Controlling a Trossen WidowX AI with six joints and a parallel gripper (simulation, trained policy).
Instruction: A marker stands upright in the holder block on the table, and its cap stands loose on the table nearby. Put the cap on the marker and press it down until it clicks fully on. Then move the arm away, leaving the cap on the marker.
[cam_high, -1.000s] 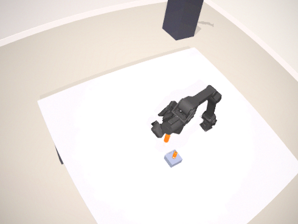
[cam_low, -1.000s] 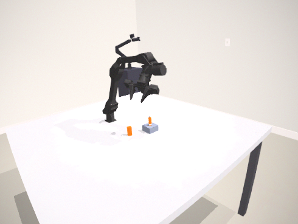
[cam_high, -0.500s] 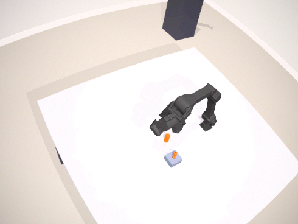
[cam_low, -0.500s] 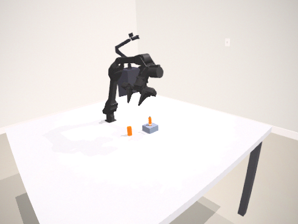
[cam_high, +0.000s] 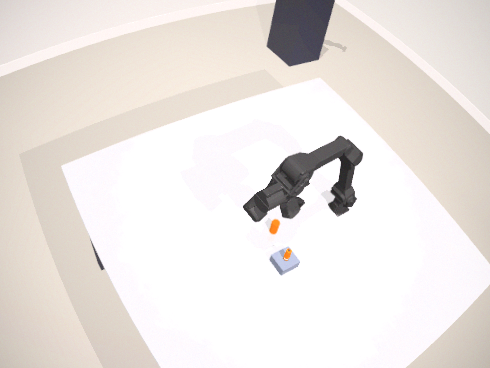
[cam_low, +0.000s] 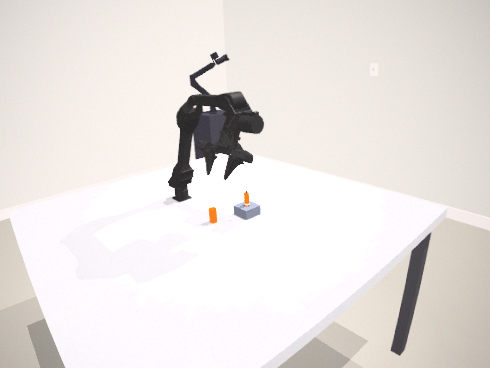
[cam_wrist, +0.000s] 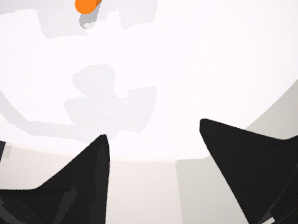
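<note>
The orange cap (cam_high: 274, 226) (cam_low: 213, 215) stands loose and upright on the table, beside the holder block. In the wrist view an orange round top, which looks like the cap (cam_wrist: 86, 5), is cut by the upper edge. The marker (cam_high: 287, 254) (cam_low: 246, 199) stands upright in the grey-blue holder block (cam_high: 279, 268) (cam_low: 247, 213), its narrow tip bare and pointing up. My gripper (cam_low: 217, 176) (cam_wrist: 155, 133) is open, with nothing between its fingers. It hangs well above the table, higher than the cap and the marker. Its fingertips are hard to make out in the top view.
The white table (cam_high: 200, 300) (cam_low: 200, 320) bears the arm's base (cam_high: 339, 207) (cam_low: 181, 196), the cap and the block. The cap and block stand close together with a small gap between them. A dark pillar (cam_high: 300, 32) stands beyond the table's far edge.
</note>
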